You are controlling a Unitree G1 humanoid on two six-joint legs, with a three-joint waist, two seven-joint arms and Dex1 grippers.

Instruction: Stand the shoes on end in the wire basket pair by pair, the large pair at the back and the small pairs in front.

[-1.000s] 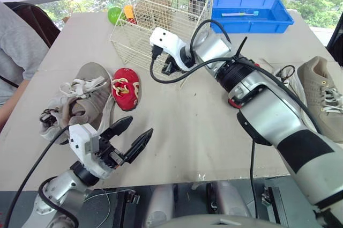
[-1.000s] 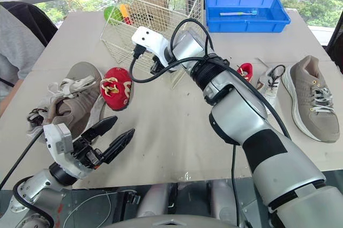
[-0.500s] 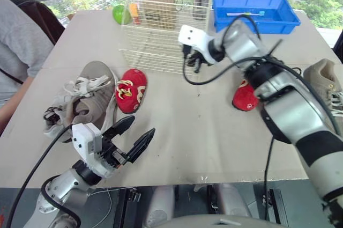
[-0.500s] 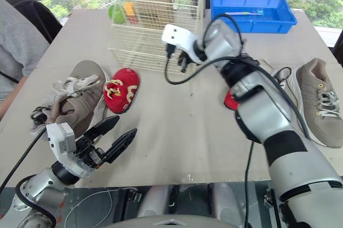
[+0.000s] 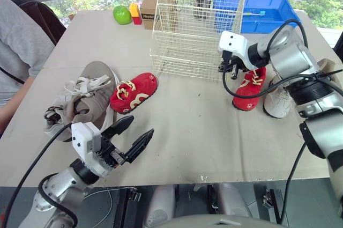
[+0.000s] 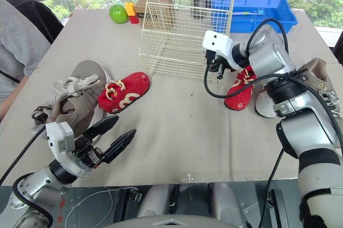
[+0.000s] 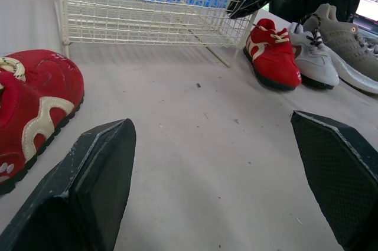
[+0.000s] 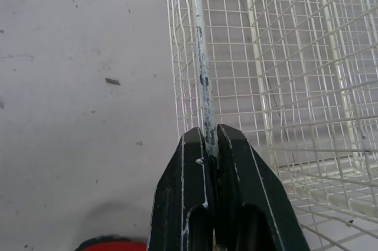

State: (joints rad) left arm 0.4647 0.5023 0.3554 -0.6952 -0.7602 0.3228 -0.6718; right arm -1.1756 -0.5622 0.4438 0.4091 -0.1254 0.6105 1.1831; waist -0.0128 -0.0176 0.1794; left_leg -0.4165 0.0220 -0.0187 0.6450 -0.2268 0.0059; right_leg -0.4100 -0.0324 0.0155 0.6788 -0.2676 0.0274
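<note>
Where the wire basket (image 5: 195, 35) stands upright at the middle back of the table (image 5: 187, 131), the right gripper (image 8: 209, 137) has both black fingers pinched tight on the thin vertical wire at the basket's near right corner. All shoes lie on the tabletop, outside the basket. One small red shoe (image 5: 250, 88) sits just beside that corner, close under the right wrist, toe toward the near edge. A small white shoe (image 5: 278, 99) lies alongside it, touching or nearly so; past that, a large grey shoe (image 7: 345, 35), partly hidden by the arm. The other small red shoe (image 5: 134, 93) lies off the basket's left side, apart from it. Next to it, a large grey shoe and a small white one are heaped together, laces loose.

Left gripper (image 5: 138, 127) hangs over the near edge of the table, fingers spread wide, holding nothing.

Behind the basket: a blue bin (image 5: 268, 10), a cardboard box (image 5: 149, 5), a green ball (image 5: 122, 14). A person's grey sleeve (image 5: 19, 51) shows at the table's left side.
</note>
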